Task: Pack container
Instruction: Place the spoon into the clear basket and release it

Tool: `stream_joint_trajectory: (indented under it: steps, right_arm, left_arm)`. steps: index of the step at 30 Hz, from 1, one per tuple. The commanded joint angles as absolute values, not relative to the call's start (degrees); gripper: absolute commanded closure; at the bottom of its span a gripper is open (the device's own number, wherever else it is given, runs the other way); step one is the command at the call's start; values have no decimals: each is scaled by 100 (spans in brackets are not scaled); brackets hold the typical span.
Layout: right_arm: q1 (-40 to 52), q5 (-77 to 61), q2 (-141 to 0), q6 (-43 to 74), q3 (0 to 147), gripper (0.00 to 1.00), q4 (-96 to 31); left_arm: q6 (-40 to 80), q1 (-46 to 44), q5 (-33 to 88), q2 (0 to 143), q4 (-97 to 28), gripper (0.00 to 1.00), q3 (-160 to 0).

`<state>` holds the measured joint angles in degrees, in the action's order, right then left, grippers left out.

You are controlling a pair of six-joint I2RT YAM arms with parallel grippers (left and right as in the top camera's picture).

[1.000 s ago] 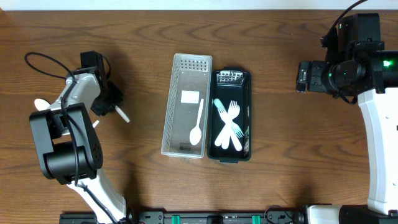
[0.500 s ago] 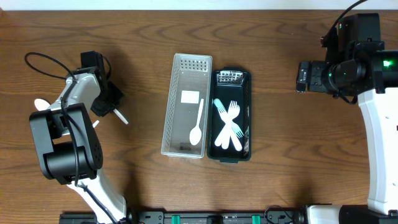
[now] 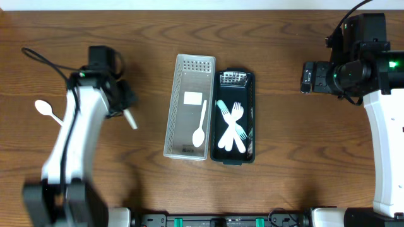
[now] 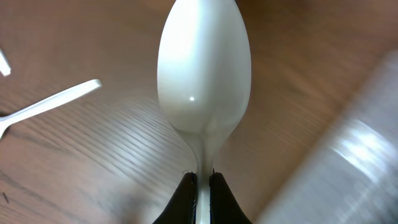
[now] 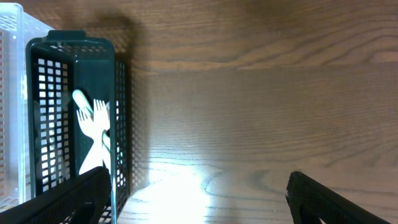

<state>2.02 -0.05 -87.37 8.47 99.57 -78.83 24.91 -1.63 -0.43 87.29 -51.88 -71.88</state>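
My left gripper (image 3: 125, 108) is shut on the handle of a white plastic spoon (image 3: 131, 120) and holds it above the table, left of the white container (image 3: 189, 69). In the left wrist view the spoon's bowl (image 4: 204, 81) stands out beyond the shut fingertips (image 4: 200, 186). The white container holds one white spoon (image 3: 200, 126). The black basket (image 3: 249, 82) next to it holds white forks (image 3: 232, 126). A further white spoon (image 3: 44, 108) lies on the table at the far left. My right gripper (image 5: 199, 199) is open and empty, right of the black basket (image 5: 74, 43).
The wooden table (image 3: 297, 157) carries both containers side by side in the middle. In the left wrist view a white utensil handle (image 4: 56, 102) lies on the wood, and the blurred wall of the white container (image 4: 348, 155) is at the right.
My left arm has swung up and to the right, carrying the spoon closer to the white container. The right arm has not moved.
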Motion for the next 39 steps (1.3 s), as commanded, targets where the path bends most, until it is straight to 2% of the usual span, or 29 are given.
stream_joint_trajectory:
  steps: [1, 6, 10, 19, 24, 25, 26, 27, 29, 31, 39]
  right_arm:
    - [167, -27, -8737, 760, 9953, 7, -7885]
    - [167, -27, -8737, 760, 9953, 7, -7887]
    - [167, -27, -8737, 760, 9953, 6, -7887]
    - [167, -27, -8737, 760, 9953, 6, -7889]
    - [167, -27, -8737, 760, 9953, 6, -7894]
    - [167, -27, -8737, 760, 9953, 6, -7894]
    - [167, -25, -8737, 760, 9953, 6, -7894]
    - [167, -27, -8737, 760, 9953, 6, -7894]
    - [167, -25, -8737, 760, 9953, 6, -7894]
    - [167, -25, -8737, 760, 9953, 6, -7896]
    - [167, -25, -8737, 760, 9953, 6, -7911]
  left_arm:
    - [2268, -985, -73, 8020, -5378, 94, -7216]
    - [2272, -2460, -287, 7638, -5295, 94, -7214]
    - [2224, -3199, -827, 8012, -5155, 94, -7212]
    - [2145, -3465, -840, 9623, -4770, 94, -7212]
    - [2141, -3430, -845, 9878, -4766, 94, -7214]
    - [2099, -3430, -845, 9848, -4764, 72, -7214]
    - [2010, -3430, -845, 9810, -4766, 46, -7214]
    - [1918, -3430, -845, 9758, -4770, 30, -7214]
    - [1754, -3430, -847, 9598, -4786, 17, -7216]
    - [1647, -3430, -869, 9369, -4818, 0, -7253]
    - [1815, -3148, -1737, 7839, -5629, 2, -7933]
